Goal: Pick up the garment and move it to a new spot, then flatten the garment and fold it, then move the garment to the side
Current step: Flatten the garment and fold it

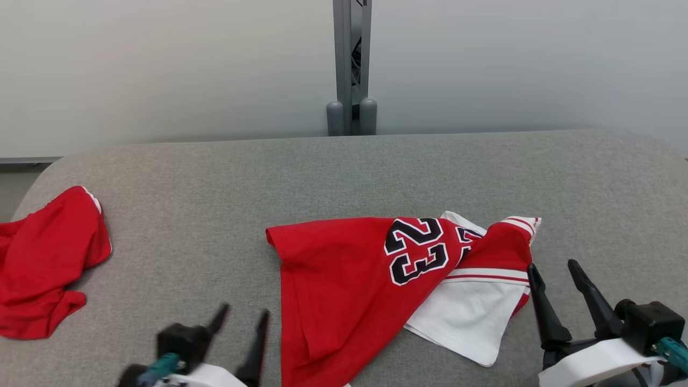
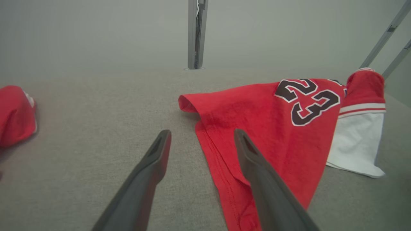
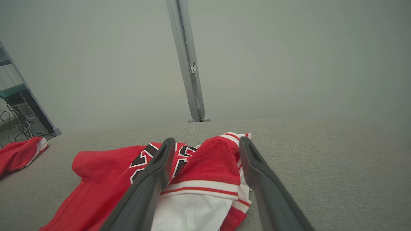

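Soft, even light fills the head view — shadows beneath the red garment (image 1: 344,279) are faint. At lower left, the left gripper (image 1: 245,310) looks motion-blurred. Both wrist views appear hazy and greyish, possibly defocused toward the top — the grey post (image 3: 188,64) leans.

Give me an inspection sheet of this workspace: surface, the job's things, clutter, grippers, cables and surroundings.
Surface: grey fabric-covered table.
Job's things: red and white jersey numbered 23, crumpled, centre-right, not yet flattened.
Clutter: second red garment bunched at the table's left edge.
Grippers: left gripper open, empty, by the jersey's left hem; right gripper open, empty, by its striped sleeve.
Cables: loose cables beside a computer, off the table.
Surroundings: pale wall; grey metal post behind the table.
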